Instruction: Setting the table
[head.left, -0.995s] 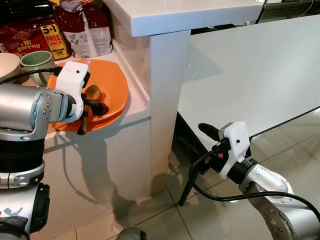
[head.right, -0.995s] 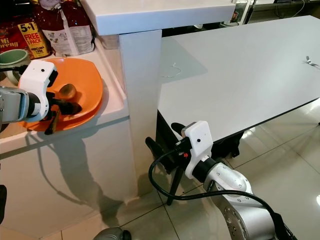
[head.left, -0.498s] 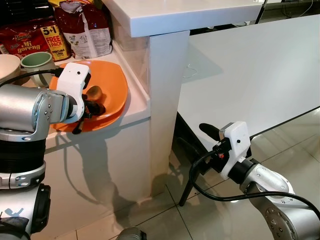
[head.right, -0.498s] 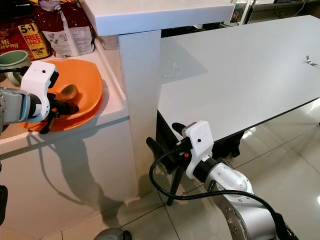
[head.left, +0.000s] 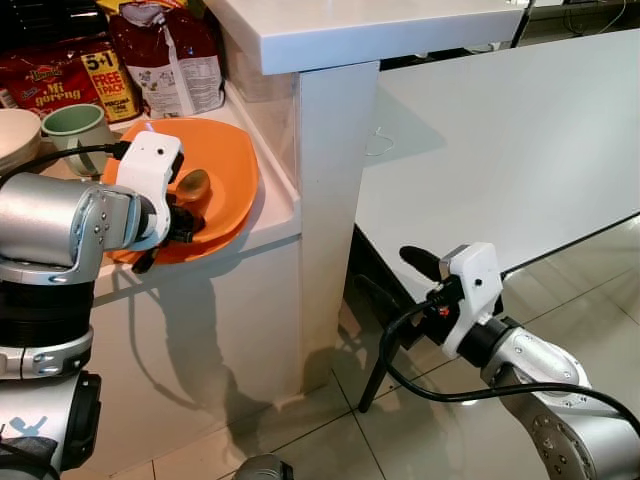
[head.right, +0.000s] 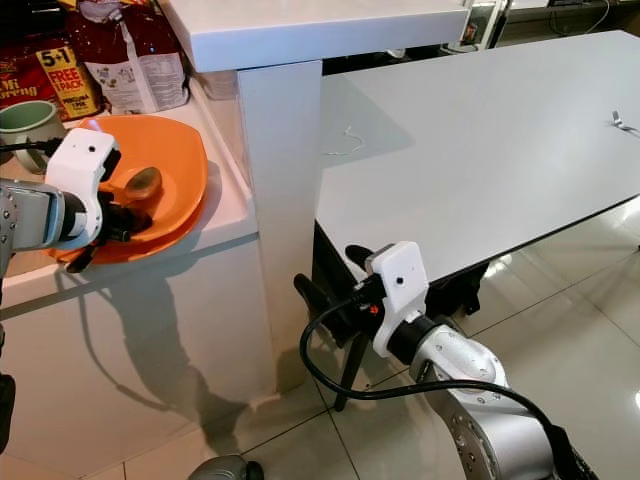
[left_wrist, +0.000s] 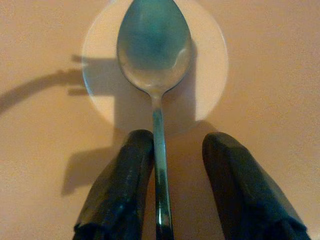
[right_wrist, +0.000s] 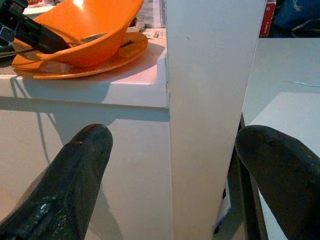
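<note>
An orange bowl (head.left: 228, 165) sits tilted on an orange plate (head.left: 205, 243) on the white counter (head.left: 270, 225). A metal spoon (left_wrist: 155, 45) lies inside the bowl, its handle running toward me. My left gripper (left_wrist: 172, 145) reaches into the bowl, open, its two black fingers (left_wrist: 125, 175) straddling the handle, one of them touching it. In the left eye view the same gripper (head.left: 172, 228) is at the bowl's near rim. My right gripper (head.left: 393, 278) hangs open and low in front of the white pillar (head.left: 330, 200), holding nothing.
A green mug (head.left: 75, 125), a white bowl (head.left: 12, 135) and snack packs (head.left: 60, 80) stand behind the plate. A thick white top (head.left: 350, 25) overhangs the counter. The white dining table (head.left: 500, 140) spreads to the right, above a tiled floor (head.left: 330, 430).
My left gripper has stayed nearly in place around the spoon handle, and the bowl now tilts up on the plate. The right arm has stayed still.
</note>
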